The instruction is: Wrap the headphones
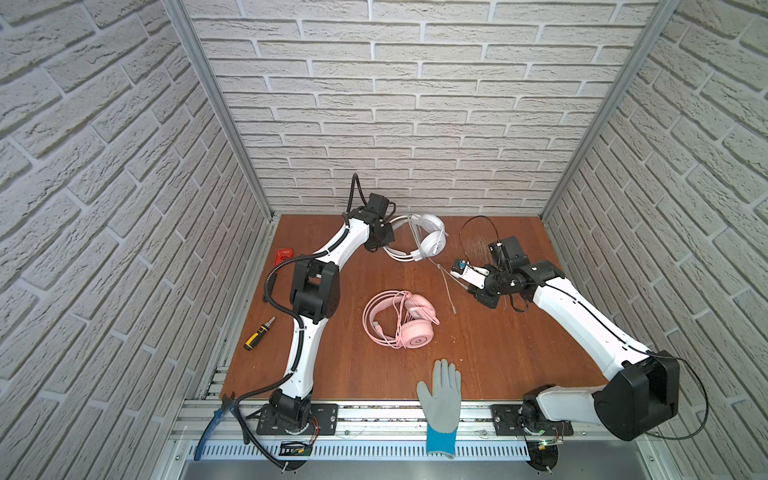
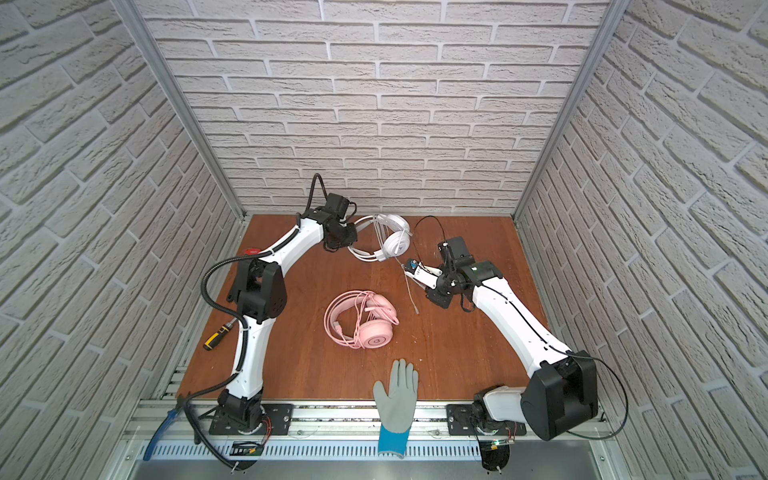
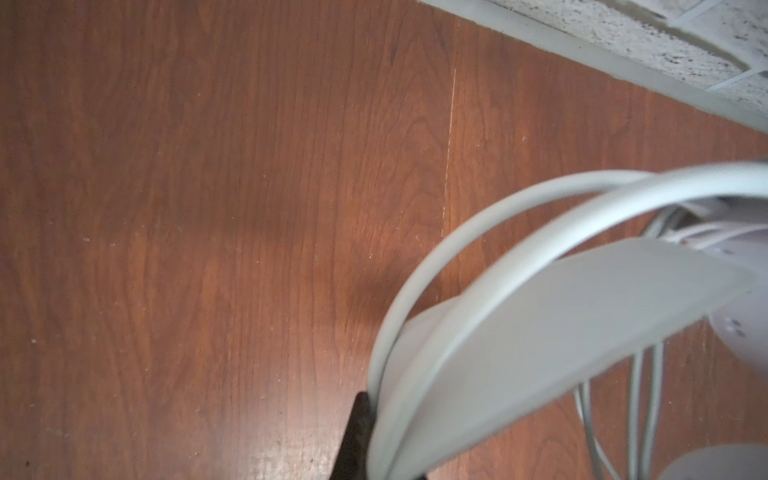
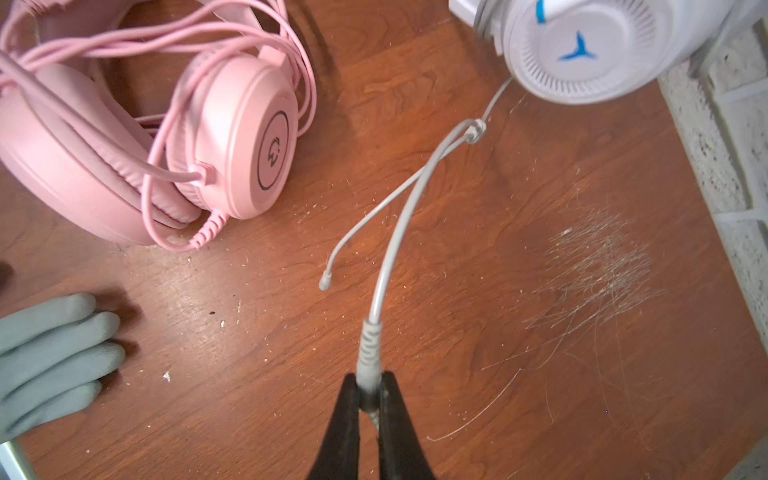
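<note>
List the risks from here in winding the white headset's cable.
1. The right gripper pinches the white cable only at its plug end; a hard pull may slip it free.
2. The knot in that cable may tighten or snag during winding.
3. An empty glove rests on the table, near the pink headset; a wide sweep could hit either.

Bright, even light from overhead leaves only soft shadows beneath my arms on the table [image 1: 478,353] and a pale sheen on its wood, while the white headset [image 3: 561,332] blurs close to my left wrist lens, its cable [image 4: 368,349] softens toward my right one, and the brick walls [image 1: 104,208] bow at the edges of both top views.
</note>
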`<act>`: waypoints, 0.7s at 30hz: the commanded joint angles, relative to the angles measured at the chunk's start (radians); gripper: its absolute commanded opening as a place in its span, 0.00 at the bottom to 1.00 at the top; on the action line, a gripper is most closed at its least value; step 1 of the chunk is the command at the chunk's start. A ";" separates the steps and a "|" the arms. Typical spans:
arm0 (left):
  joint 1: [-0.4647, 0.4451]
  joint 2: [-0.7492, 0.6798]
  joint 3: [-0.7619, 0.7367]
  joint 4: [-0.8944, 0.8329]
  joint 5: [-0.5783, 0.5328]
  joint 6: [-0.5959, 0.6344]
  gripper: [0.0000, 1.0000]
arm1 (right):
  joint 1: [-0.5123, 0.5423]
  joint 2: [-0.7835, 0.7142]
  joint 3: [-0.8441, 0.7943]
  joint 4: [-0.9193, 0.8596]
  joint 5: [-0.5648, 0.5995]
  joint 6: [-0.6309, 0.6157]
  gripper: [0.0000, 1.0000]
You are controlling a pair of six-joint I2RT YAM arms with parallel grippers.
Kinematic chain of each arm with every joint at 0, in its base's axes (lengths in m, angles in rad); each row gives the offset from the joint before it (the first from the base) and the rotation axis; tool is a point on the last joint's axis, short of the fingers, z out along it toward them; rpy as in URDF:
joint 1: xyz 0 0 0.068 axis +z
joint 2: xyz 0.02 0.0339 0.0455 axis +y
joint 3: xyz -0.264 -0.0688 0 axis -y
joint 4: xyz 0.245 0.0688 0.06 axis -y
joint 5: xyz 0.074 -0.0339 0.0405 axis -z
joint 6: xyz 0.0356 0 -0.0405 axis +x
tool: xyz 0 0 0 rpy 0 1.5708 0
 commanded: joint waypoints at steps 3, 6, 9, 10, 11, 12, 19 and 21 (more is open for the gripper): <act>-0.007 0.019 0.058 0.008 -0.002 -0.021 0.00 | 0.002 -0.075 0.055 0.040 -0.101 -0.046 0.05; -0.008 0.027 0.069 0.007 -0.002 -0.024 0.00 | 0.001 -0.095 0.077 0.047 -0.127 -0.056 0.05; -0.011 0.037 0.087 0.001 0.001 -0.019 0.00 | -0.001 -0.108 0.090 0.057 -0.155 -0.060 0.05; -0.013 0.042 0.096 -0.004 0.001 -0.014 0.00 | -0.002 -0.109 0.092 0.065 -0.165 -0.062 0.05; -0.016 0.047 0.106 -0.012 0.000 -0.009 0.00 | -0.005 -0.109 0.097 0.068 -0.180 -0.065 0.05; -0.019 0.051 0.118 -0.022 -0.002 -0.004 0.00 | -0.006 -0.108 0.103 0.073 -0.195 -0.067 0.05; -0.037 0.053 0.141 -0.047 -0.042 -0.003 0.00 | -0.016 -0.039 0.228 0.007 -0.309 -0.088 0.05; -0.039 0.054 0.149 -0.043 -0.033 -0.006 0.00 | -0.016 -0.004 0.276 -0.046 -0.330 -0.110 0.05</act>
